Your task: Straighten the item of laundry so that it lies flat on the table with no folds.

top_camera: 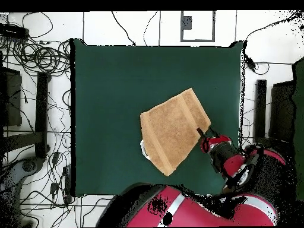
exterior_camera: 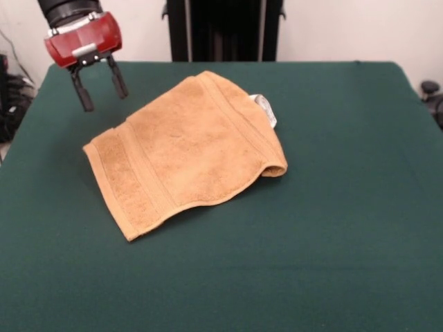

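The golden-tan towel [exterior_camera: 187, 152] lies on the dark green table [exterior_camera: 332, 228], skewed and folded over on itself, with a rolled fold at its right edge. A small white tag [exterior_camera: 265, 108] sticks out from under that fold. In the overhead view the towel [top_camera: 173, 129] is a diamond shape right of the table's middle. My gripper [exterior_camera: 102, 86] hangs above the table at the far left, just beyond the towel's far-left edge, open and empty. In the overhead view my gripper [top_camera: 205, 133] sits next to the towel's right edge.
The robot's red arm [top_camera: 196, 208] and base fill the bottom of the overhead view. Cables [top_camera: 41, 56] lie on the floor beside the table. The black pedestal [exterior_camera: 225, 31] stands behind the table's far edge.
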Controlling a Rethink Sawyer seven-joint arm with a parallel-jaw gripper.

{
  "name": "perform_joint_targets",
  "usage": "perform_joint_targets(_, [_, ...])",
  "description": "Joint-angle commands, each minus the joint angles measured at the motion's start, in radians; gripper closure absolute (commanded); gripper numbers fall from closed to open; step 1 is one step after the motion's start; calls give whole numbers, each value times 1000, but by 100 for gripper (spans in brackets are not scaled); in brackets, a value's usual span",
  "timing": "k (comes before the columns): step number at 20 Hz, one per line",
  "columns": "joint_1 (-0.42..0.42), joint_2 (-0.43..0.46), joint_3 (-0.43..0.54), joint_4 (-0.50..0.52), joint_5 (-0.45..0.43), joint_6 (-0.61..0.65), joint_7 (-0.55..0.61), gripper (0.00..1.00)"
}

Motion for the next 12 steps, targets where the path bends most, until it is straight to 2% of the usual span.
perform_joint_targets(1, [59, 74, 154, 0, -126, -103, 90, 0])
perform_joint_targets(7, [47, 88, 212, 11, -157, -152, 118, 0])
perform_joint_targets(10, [102, 137, 194, -21, -272, -194, 299, 0])
perform_joint_targets(12, [126, 158, 183, -35, -317, -214, 355, 0])
